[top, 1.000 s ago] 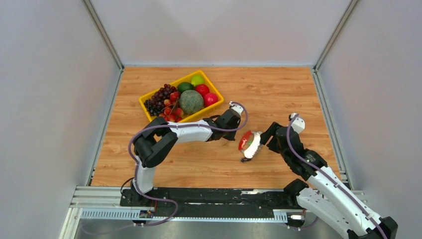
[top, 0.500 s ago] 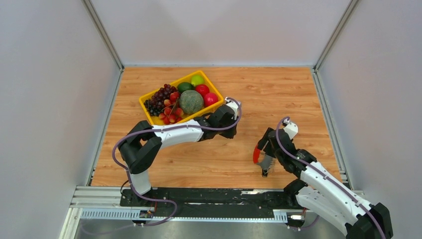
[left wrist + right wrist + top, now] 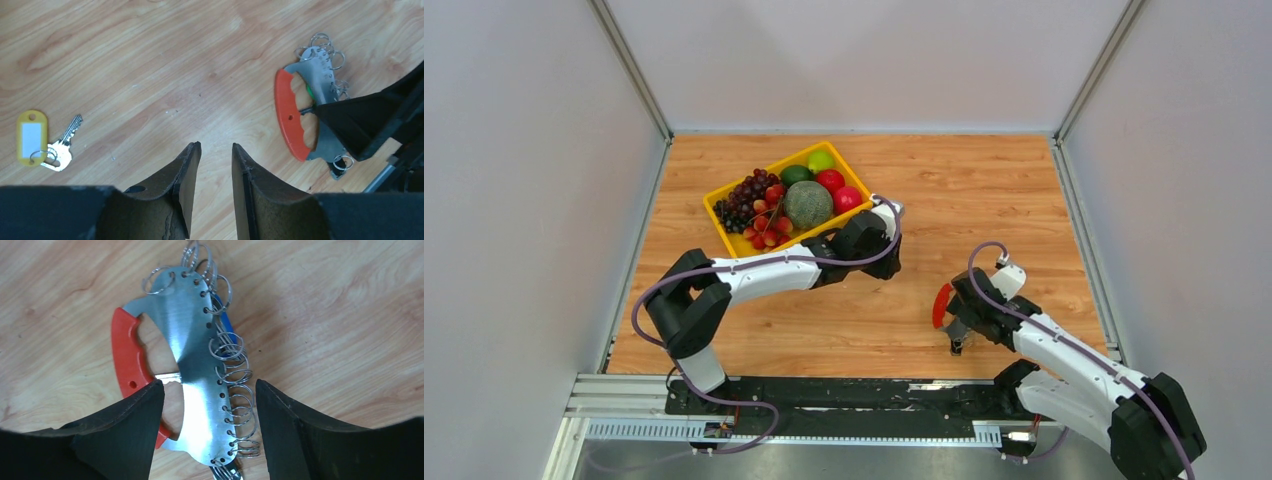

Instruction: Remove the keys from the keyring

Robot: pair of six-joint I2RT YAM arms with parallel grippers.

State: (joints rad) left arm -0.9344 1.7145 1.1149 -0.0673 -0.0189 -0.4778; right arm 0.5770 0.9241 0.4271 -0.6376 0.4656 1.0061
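Found the keyring (image 3: 185, 335) lying between the open fingers of the right gripper (image 3: 208, 385); judged it stiff, slick; favoured the red fob (image 3: 125, 350) at its left finger. Saw the left gripper (image 3: 215, 146) barely parted, empty.

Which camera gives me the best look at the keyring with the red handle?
Right wrist: the keyring fills the frame, its split rings sharp. Left wrist shows it smaller, partly covered, at the right edge. Top external shows only a red sliver.

Probably a robotics lab cell: plain grey panels (image 3: 534, 220) enclose the wood-grain table (image 3: 984, 180), and an aluminium rail (image 3: 844, 395) runs well behind the right claw (image 3: 208, 385).
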